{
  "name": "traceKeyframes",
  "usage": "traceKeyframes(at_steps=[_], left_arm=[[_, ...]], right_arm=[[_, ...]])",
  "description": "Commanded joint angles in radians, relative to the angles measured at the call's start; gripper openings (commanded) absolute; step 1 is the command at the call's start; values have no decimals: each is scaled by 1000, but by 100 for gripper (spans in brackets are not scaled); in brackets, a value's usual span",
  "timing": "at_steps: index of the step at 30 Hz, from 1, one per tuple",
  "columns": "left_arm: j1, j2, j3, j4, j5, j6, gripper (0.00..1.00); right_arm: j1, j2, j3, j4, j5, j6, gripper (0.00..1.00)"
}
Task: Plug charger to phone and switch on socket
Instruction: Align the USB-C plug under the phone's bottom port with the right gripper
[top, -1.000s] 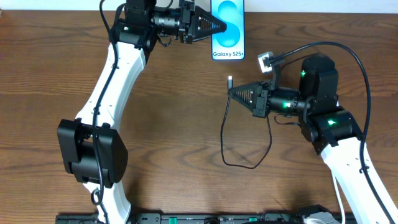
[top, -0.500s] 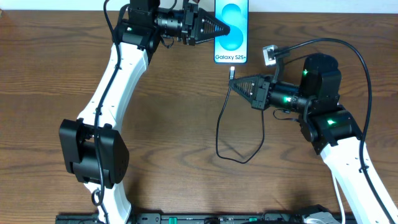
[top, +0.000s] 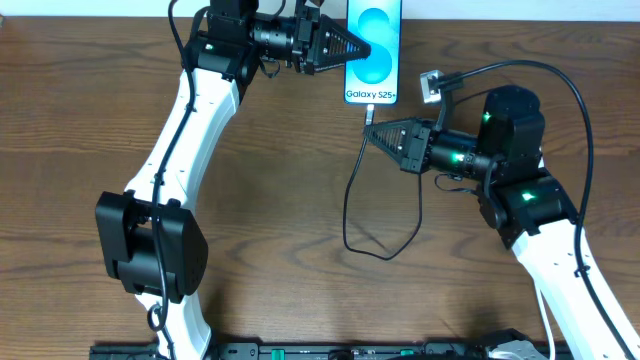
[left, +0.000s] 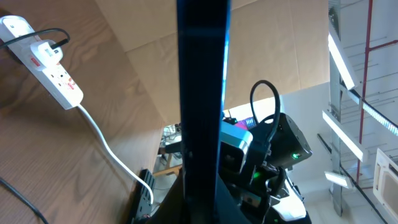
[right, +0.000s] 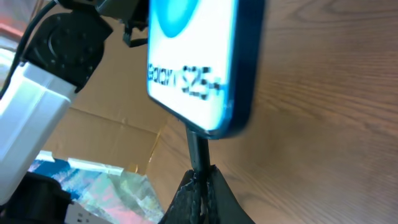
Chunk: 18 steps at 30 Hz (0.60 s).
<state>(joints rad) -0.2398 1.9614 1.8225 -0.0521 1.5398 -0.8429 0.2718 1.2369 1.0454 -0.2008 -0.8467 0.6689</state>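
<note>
I'm watching my right gripper (right: 200, 177) pinching the black charger plug (right: 198, 148), whose tip is touching the bottom edge of the glowing phone (right: 193, 62). Right of the phone, wooden table (right: 323, 124) is showing; left of it, the left arm (right: 37, 93).

Phone (top: 374, 50) is sitting between fingers of left hand (top: 358, 47); charger (right: 198, 149) is projecting ahead of right hand (right: 203, 182), meeting phone's edge.
</note>
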Motion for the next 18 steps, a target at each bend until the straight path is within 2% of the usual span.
traceKeyframes(at_steps=[1, 18], left_arm=[[-4, -30, 14, 9, 31, -4, 7], [-4, -30, 14, 9, 31, -5, 7]], right_arm=[[18, 5, 8, 6, 1, 18, 1], [17, 6, 8, 29, 11, 25, 1]])
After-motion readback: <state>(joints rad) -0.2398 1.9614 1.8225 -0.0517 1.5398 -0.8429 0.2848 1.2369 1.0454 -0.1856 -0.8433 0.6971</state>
